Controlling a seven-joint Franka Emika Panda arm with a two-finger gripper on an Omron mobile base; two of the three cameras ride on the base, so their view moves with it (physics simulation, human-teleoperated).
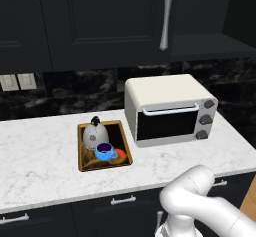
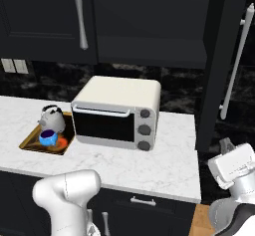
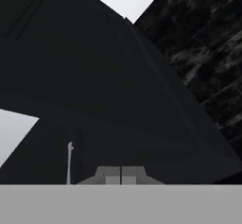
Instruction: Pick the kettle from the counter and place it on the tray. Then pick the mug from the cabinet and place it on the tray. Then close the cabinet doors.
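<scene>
We judged the open cabinet door [image 2: 219, 65] stiff and easily swung (push its broad face), our claw [image 3: 121, 175] shut and empty.

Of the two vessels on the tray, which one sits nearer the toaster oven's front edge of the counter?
The blue mug: it stands at the tray's front end, while the grey kettle stands behind it, toward the wall.

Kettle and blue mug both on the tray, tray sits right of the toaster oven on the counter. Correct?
Not quite. The kettle and the mug are both on the tray, but the tray sits left of the toaster oven on the counter, not right of it. The left base view shows this, and the right base view agrees.
</scene>
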